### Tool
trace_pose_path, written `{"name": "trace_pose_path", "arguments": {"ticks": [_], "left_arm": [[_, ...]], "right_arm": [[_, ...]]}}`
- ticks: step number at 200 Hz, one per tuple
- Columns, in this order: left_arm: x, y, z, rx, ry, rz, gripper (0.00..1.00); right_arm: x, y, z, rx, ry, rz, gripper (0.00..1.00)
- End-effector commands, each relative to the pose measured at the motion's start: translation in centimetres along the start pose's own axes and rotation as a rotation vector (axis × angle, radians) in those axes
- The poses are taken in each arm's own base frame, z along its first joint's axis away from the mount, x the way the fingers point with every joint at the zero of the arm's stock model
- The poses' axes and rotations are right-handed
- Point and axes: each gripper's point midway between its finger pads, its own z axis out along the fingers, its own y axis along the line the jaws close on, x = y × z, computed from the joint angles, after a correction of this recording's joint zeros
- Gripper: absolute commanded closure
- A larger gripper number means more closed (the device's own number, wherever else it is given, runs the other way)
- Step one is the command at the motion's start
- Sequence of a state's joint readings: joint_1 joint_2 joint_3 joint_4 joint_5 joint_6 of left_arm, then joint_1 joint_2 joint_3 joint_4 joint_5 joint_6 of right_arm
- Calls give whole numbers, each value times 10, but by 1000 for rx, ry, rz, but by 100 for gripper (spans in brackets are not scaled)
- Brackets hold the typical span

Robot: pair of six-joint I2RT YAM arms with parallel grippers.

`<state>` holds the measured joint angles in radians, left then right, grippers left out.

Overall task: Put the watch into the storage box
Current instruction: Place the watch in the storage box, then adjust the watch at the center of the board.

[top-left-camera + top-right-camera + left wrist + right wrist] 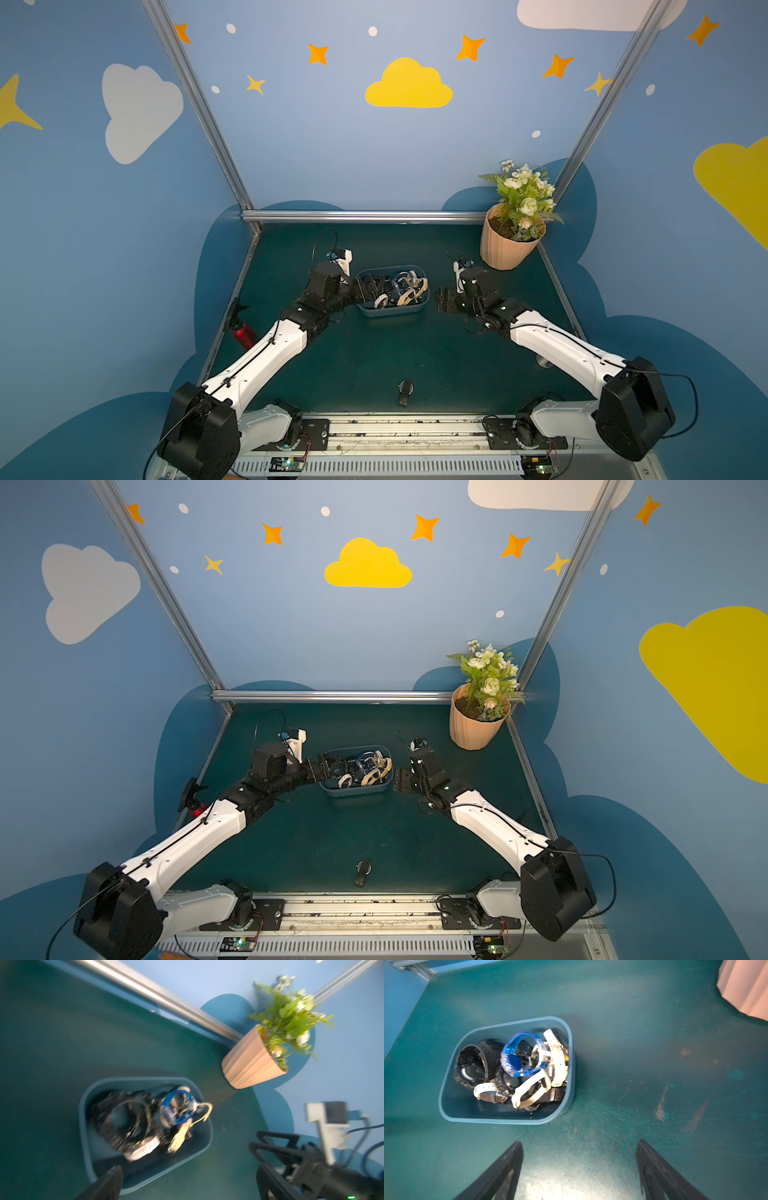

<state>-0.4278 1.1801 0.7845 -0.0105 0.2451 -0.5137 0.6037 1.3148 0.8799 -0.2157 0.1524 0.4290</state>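
The smooth, rounded plastic storage box (500, 1121), centre left, is filled with tangled watches (511, 1061). The left end effector (374, 287) and right end effector (578, 1142) are seen released, empty.

No text, label, brand name or number can be read in any view. The dials of the black, white and blue watches (517, 1064) heaped in the small shallow blue-grey plastic storage box (500, 1119) are seen too small or too blurred for any markings to be made out.
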Motion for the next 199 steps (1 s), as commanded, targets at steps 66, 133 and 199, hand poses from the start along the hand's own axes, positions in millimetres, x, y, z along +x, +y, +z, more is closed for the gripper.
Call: {"name": "trace_pose_path", "arguments": {"ticks": [66, 133, 199], "left_arm": [[13, 30, -27, -123, -44, -15, 0], [15, 39, -39, -162, -70, -10, 0], [14, 44, -44, -185, -88, -5, 0]], "right_arm": [[47, 29, -11, -46, 126, -85, 15], [139, 101, -42, -403, 244, -395, 15], [214, 130, -57, -536, 323, -694, 15]]}}
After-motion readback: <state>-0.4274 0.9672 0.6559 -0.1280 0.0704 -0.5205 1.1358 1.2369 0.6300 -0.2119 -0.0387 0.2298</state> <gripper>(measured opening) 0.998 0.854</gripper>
